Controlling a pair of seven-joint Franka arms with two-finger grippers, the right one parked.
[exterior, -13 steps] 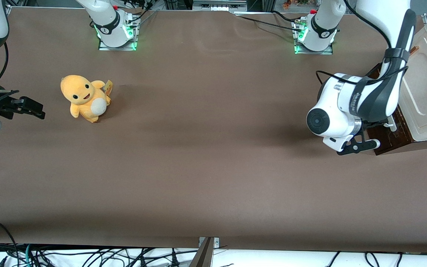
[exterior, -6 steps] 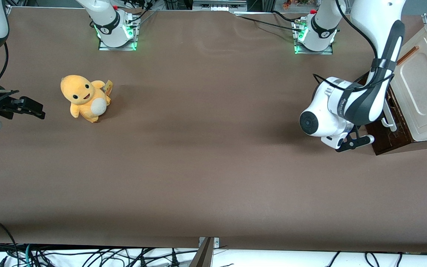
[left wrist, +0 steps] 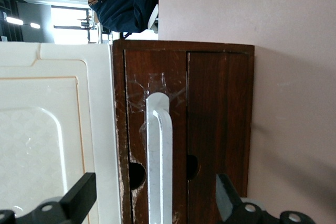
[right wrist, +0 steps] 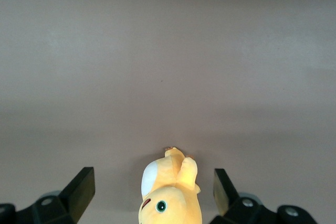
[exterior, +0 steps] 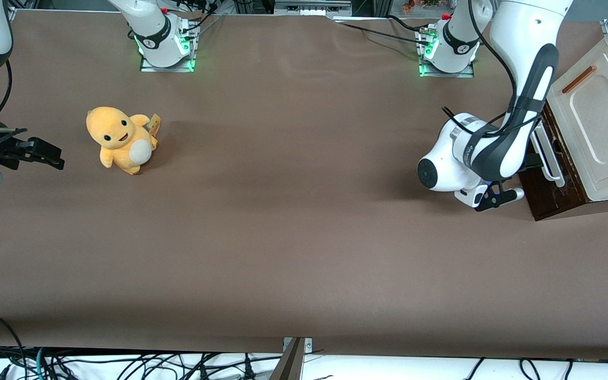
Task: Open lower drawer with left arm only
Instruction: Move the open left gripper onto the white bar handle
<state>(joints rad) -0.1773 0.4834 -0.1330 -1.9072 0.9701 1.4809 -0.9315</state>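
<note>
The lower drawer (exterior: 547, 194) has a dark brown wooden front (left wrist: 135, 103) with a finger hole, below the upper drawer with its white bar handle (exterior: 550, 158) (left wrist: 159, 140). It sits under the cream panel, at the working arm's end of the table. The left arm (exterior: 494, 153) bends down in front of the drawer, and its wrist hides most of the gripper in the front view. In the left wrist view the gripper (left wrist: 155, 199) faces the drawer front and is open. Its black fingers (left wrist: 79, 198) stand wide on either side of the handle without touching it. I see no gap between the drawer front and the cabinet.
The cream panel (exterior: 597, 121) with a small orange-brown handle (exterior: 578, 79) lies above the drawer. A yellow plush toy (exterior: 119, 138) stands toward the parked arm's end. Two arm bases (exterior: 446, 47) sit at the table's back edge. The lower drawer lies between the handled front and the tabletop.
The upper part of the left arm has swung a little toward the table's middle, uncovering more of the cream panel and its orange-brown handle. The drawer front has not moved.
</note>
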